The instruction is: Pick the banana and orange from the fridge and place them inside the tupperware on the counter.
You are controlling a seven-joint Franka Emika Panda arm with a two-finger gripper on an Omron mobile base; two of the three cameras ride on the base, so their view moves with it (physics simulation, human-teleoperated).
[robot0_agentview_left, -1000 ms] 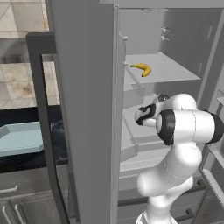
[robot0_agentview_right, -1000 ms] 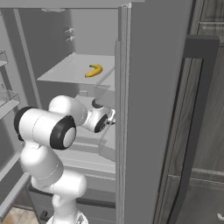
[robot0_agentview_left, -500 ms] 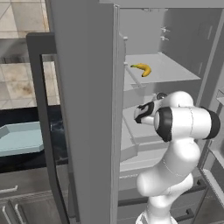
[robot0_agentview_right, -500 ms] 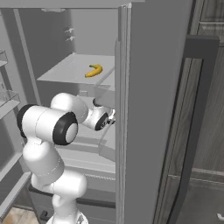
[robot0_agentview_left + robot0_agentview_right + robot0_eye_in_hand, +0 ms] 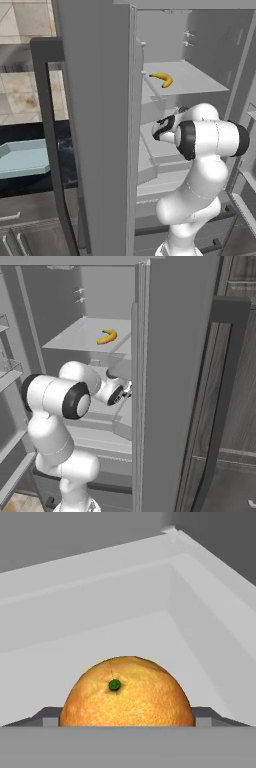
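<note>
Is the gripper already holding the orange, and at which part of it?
It cannot be told. The orange sits right at the gripper, but contact on its sides is hidden.

The orange, round with a green stem dot, sat in a pale compartment of the open grey fridge. The curved yellow banana lay on an upper fridge shelf. The pale blue tupperware rested empty on the black counter.

Hand slightly farther into fridge.
</note>
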